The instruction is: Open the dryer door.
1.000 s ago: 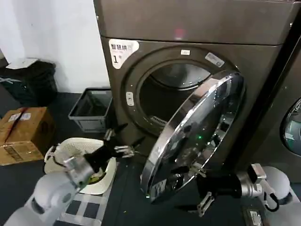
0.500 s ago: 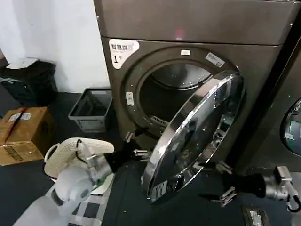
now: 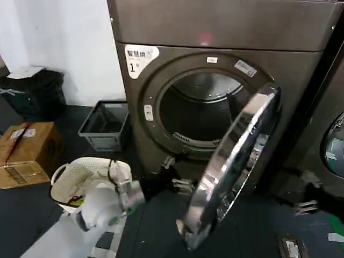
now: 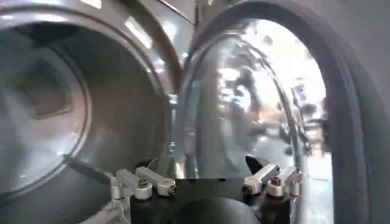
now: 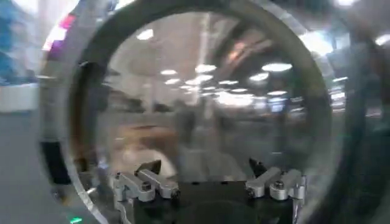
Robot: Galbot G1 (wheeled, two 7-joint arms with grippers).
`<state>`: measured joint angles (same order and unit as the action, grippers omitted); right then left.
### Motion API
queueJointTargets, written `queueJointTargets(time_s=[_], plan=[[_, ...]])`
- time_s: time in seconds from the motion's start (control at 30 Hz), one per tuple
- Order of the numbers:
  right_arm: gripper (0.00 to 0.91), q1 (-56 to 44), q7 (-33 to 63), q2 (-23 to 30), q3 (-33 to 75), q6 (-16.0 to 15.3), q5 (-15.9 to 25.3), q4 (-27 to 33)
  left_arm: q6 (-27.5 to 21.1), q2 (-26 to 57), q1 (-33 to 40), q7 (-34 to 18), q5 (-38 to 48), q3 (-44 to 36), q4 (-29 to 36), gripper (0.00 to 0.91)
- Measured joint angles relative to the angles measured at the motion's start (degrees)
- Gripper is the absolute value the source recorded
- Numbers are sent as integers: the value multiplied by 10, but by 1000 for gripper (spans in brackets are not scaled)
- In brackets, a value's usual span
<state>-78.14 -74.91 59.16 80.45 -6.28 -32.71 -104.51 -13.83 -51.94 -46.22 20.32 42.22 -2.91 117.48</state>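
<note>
The dryer (image 3: 161, 70), brown-grey with a white "1" sticker, has its round drum opening uncovered. The dryer door (image 3: 236, 161) stands swung out, almost edge-on to the head view, its chrome rim shining. My left gripper (image 3: 179, 174) is open, low in the gap between the drum opening and the door's inner side. In the left wrist view the left gripper (image 4: 204, 173) holds nothing, with the drum (image 4: 55, 103) on one side and the door (image 4: 244, 103) on the other. My right gripper (image 3: 299, 194) is open and low, right of the door. The right gripper (image 5: 204, 173) faces the door's glass (image 5: 207, 91).
A white laundry basket (image 3: 75, 180) sits on the floor by my left arm. Behind it are a grey crate (image 3: 105, 126), a cardboard box (image 3: 27, 153) and a dark bin (image 3: 37, 91). A neighbouring machine (image 3: 333, 145) stands at the right edge.
The door has swung farther open, from facing me to nearly edge-on. My left gripper moved right into the gap behind it. My right gripper drew back to the right.
</note>
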Motion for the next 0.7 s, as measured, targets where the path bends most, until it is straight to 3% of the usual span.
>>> queueJointTargets(time_s=[0.4, 0.7], plan=[[907, -42, 98, 2, 171, 16, 44, 31, 5, -45, 70, -3, -7, -105, -35, 907], [907, -49, 280, 0, 248, -8, -10, 26, 15, -72, 121, -6, 1, -174, -61, 907]])
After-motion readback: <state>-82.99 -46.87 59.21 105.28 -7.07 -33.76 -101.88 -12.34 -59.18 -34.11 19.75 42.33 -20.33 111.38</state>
